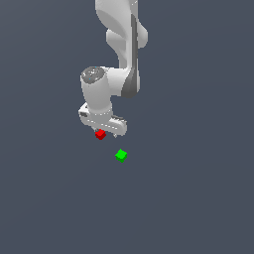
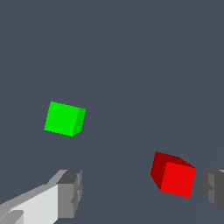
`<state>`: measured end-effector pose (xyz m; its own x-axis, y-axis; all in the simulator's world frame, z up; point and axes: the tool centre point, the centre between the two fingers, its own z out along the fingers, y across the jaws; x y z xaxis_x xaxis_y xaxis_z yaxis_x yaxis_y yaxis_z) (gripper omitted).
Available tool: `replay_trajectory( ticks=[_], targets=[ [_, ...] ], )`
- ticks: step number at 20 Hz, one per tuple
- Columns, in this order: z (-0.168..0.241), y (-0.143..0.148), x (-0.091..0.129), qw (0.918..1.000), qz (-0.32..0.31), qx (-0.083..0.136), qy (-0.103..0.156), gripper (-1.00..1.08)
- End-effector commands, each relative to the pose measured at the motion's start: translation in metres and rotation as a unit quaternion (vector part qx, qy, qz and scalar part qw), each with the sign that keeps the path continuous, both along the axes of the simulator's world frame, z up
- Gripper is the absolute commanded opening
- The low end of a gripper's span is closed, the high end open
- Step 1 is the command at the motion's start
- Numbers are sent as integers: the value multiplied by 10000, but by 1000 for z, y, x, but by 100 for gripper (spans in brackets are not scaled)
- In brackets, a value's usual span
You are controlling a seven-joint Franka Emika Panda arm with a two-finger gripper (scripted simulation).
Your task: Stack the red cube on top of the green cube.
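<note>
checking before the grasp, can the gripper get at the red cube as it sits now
Probably yes. The red cube lies between the open fingers of the gripper, though off centre, close to one finger. The green cube sits apart, clear of it.

The exterior view looks down from far off; the wrist view hangs close (facing the floor) — both share the red cube [image 1: 100,134] [image 2: 173,174] and green cube [image 1: 121,155] [image 2: 64,118].
</note>
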<state>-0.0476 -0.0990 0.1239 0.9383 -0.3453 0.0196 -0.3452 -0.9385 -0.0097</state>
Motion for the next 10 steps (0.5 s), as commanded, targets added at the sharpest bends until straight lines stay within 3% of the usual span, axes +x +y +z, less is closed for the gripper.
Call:
replay_trajectory(
  ticks=[1,10],
  targets=[
    [-16,-17,-18,9993,-365,-6,33,100],
    [-50,-47,-59,9938,-1108,-9,103,100]
  ],
)
